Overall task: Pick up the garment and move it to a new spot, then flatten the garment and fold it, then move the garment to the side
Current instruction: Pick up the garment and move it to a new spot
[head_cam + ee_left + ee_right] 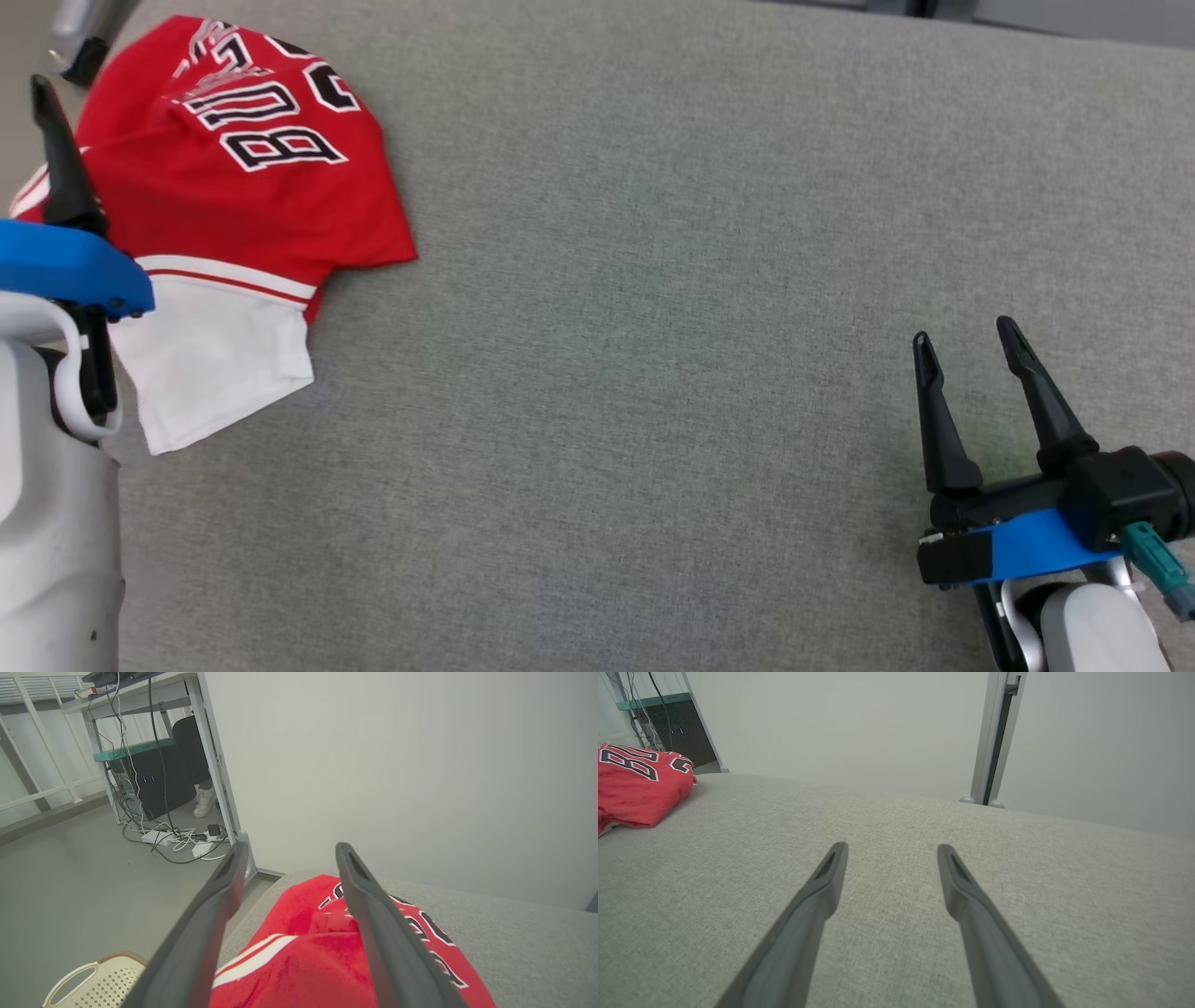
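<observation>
1. Lying bunched at about 10 o'clock in the head view, the red jersey garment with black-and-white lettering (243, 177) rests on the grey woven fabric surface (653, 373), close to that surface's 9 o'clock edge.
2. A white panel of the garment, bordered by a thin red stripe, spreads out toward 7 o'clock from the red bulk, and the lettering faces up at the 12 o'clock end.
3. At 9 o'clock in the head view, the left gripper (289, 851) stands with its jaws spread wide and empty. One dark finger (56, 149) overlaps the garment's 9 o'clock edge, and I cannot tell whether it touches the cloth.
4. In the left wrist view the garment sits below and between the two fingers, at 6 o'clock.
5. At 4 o'clock in the head view, the right gripper (965, 331) is also spread wide and empty, over bare fabric and well apart from the garment.
6. From the right wrist view the garment appears at 10 o'clock.
7. Beyond the surface, the left wrist view shows a white perforated plastic basket (93, 980) at 7 o'clock. At 11 o'clock, a black computer tower (159, 779) stands under a white-framed desk (140, 690), beside tangled cables (182, 837) and a person's white shoe (204, 800).
</observation>
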